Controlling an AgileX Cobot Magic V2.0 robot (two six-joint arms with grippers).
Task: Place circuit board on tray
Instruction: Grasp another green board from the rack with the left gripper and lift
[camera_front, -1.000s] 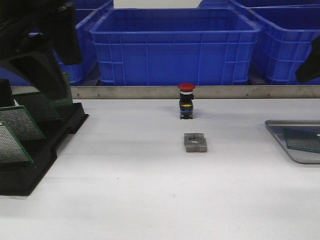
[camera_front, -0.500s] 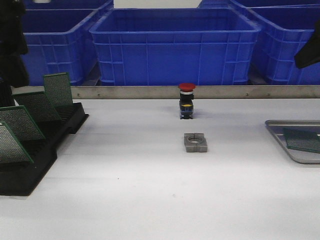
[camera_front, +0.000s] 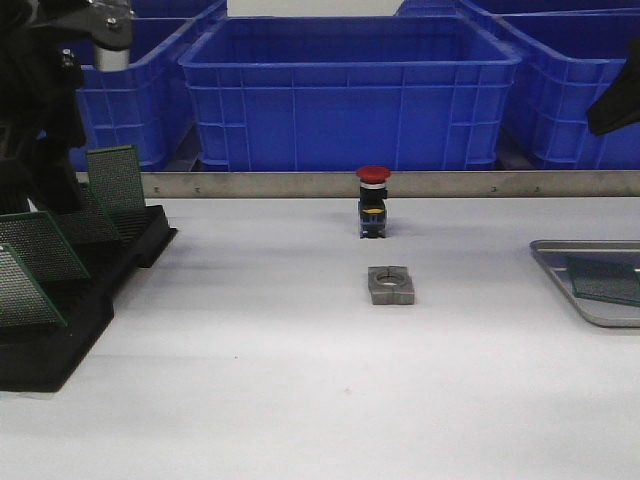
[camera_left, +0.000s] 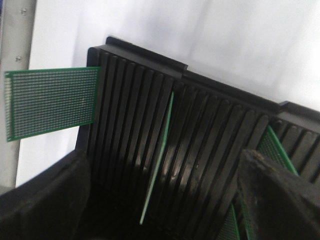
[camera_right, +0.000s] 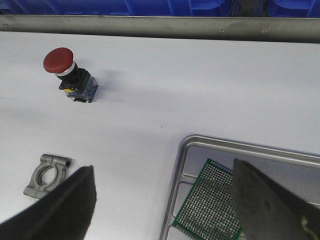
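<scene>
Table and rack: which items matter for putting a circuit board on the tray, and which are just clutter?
Job:
tray, one board already in it
circuit boards in the black rack
left fingers, open above the rack

Clutter:
red push button
metal clamp
blue bins

A red-capped push button (camera_front: 373, 202) stands upright on the white surface (camera_front: 300, 380), with a grey metal clamp block (camera_front: 391, 285) lying flat just in front of it. Big blue bins (camera_front: 350, 90) line up behind a metal rail (camera_front: 400, 184) at the surface's far edge
</scene>
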